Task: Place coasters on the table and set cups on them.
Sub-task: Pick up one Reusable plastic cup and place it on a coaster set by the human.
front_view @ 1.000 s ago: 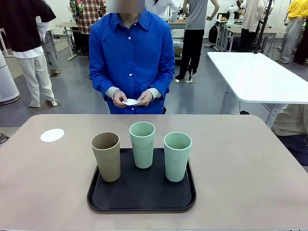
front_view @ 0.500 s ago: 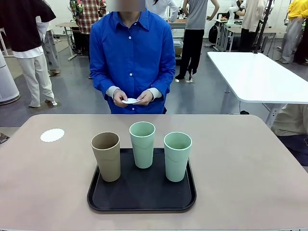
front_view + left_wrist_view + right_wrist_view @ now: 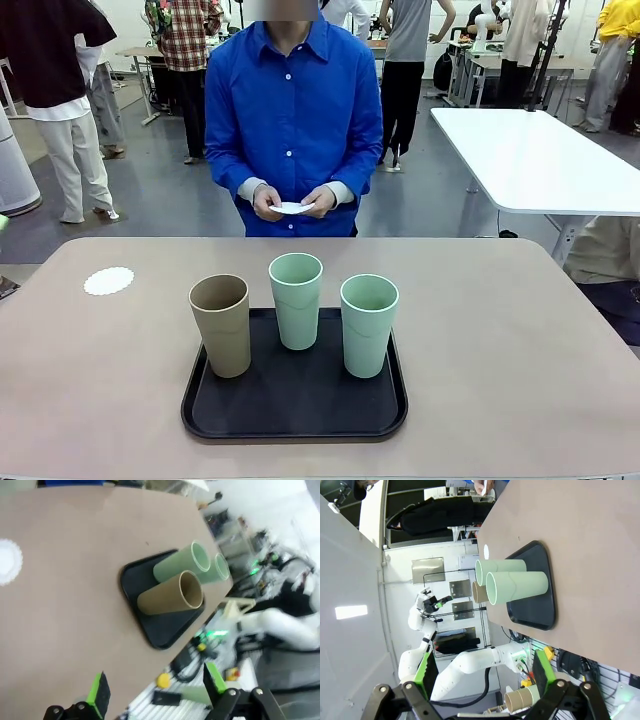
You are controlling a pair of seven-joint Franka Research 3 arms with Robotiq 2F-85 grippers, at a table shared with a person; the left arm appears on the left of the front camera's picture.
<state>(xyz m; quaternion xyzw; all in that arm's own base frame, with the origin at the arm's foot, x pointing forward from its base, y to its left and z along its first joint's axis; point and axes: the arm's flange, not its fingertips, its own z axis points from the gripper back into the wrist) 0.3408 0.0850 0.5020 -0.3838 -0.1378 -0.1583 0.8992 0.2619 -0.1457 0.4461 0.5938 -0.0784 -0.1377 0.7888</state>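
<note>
Front view: one scalloped white coaster [image 3: 108,281] lies flat on the beige table [image 3: 500,330], far left. The person's hands [image 3: 268,203] hold another coaster [image 3: 292,208] past the far edge. The tan cup [image 3: 221,325] and two mint cups [image 3: 296,300] stand upright on the black tray [image 3: 295,405].

Left wrist view: left gripper [image 3: 156,687] spread wide — empty.

Right wrist view: right gripper [image 3: 485,670] likewise wide apart — holding nothing.

No text, label, brand or number can be read. The cups [image 3: 296,299], the black tray [image 3: 292,402] and the worktop [image 3: 500,330] are plain. In the right wrist view, framed sheets [image 3: 462,587] on a far wall are too small to make out.
</note>
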